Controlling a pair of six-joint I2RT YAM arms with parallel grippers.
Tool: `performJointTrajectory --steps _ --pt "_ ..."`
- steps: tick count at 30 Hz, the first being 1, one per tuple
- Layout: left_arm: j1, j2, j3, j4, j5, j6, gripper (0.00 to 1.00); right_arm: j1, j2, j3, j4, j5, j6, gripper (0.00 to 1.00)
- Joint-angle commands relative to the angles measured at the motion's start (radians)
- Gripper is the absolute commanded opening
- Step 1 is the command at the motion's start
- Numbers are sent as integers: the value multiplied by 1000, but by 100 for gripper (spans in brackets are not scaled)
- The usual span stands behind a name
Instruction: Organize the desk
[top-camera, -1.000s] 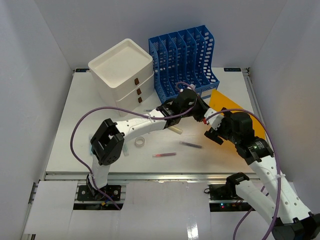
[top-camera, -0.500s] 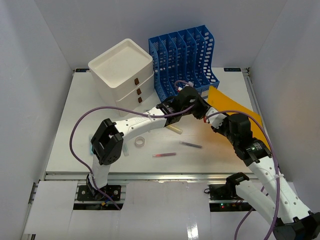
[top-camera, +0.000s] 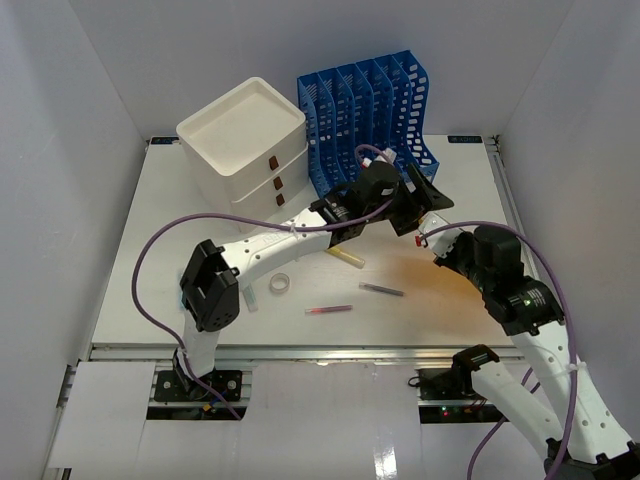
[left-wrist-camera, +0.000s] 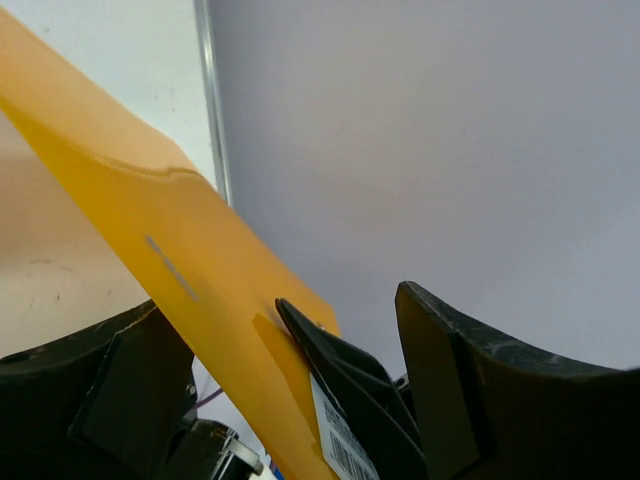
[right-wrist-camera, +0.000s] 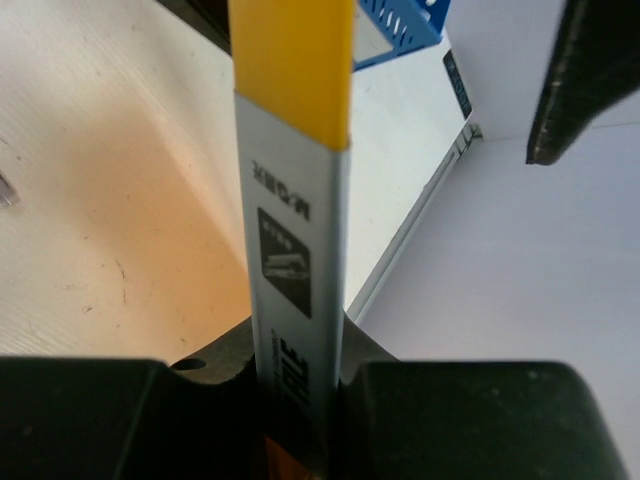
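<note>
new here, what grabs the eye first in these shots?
A yellow folder stands on edge, clamped in the right pincer right of centre, with the left pincer open around it. Behind them, at the far edge of the desk, stand a blue file rack and a white drawer box; two pens lie near the front.

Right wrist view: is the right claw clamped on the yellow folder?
Yes, the right claw pinches the yellow folder edge-on between its fingers.
</note>
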Motion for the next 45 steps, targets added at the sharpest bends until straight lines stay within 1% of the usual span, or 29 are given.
performJointTrajectory --steps 1,7,9,11,13,17,19,20,21,22,23,26,29,30,32,34,35,37,39,41,43,45 --pt "21 -143 67 6 -91 157 90 2 -28 120 5 -112 3 8" --pt "53 -239 141 -48 -153 324 92 -1 -10 178 7 -165 19 8" --pt "64 -276 167 -86 -202 376 93 -1 4 189 13 -182 16 8" --pt "71 -329 172 -107 -285 437 94 -2 25 205 21 -221 20 8" --pt "72 -400 136 -111 -383 483 94 -2 48 221 38 -242 29 8" --pt "72 -568 -43 -45 -496 550 94 -4 110 245 134 -276 71 8" --pt "72 -663 -184 -4 -510 595 94 -5 151 274 202 -281 92 8" --pt "73 -695 -278 37 -509 605 94 -5 182 303 233 -285 100 8" --pt "73 -730 -287 64 -506 618 94 -7 185 306 236 -290 109 8" --pt "73 -786 -402 89 -498 635 94 -11 231 339 255 -302 126 8" --pt "73 -827 -446 98 -495 641 94 -13 249 366 271 -306 140 8" --pt "75 -957 -638 106 -469 657 95 -51 347 491 330 -385 211 8" --pt "73 -1040 -769 93 -433 648 96 -92 452 590 375 -443 284 8" --pt "73 -1064 -833 87 -425 644 96 -120 478 621 391 -463 308 8" --pt "73 -1129 -899 79 -409 633 96 -162 542 687 453 -505 373 8" --pt "73 -1198 -1002 60 -399 612 96 -218 602 739 522 -543 438 8" --pt "73 -1255 -1032 57 -393 598 96 -240 649 771 579 -555 497 8" --pt "75 -1314 -1083 43 -392 582 96 -297 697 798 647 -590 573 8" --pt "73 -1396 -1152 28 -396 560 96 -340 755 798 806 -637 706 8" --pt "73 -1435 -1184 12 -401 535 96 -351 787 795 882 -668 757 8" --pt "75 -1467 -1208 -2 -407 518 96 -356 815 808 925 -692 799 8" --pt "75 -1496 -1229 -17 -413 506 96 -354 862 876 907 -715 854 8"
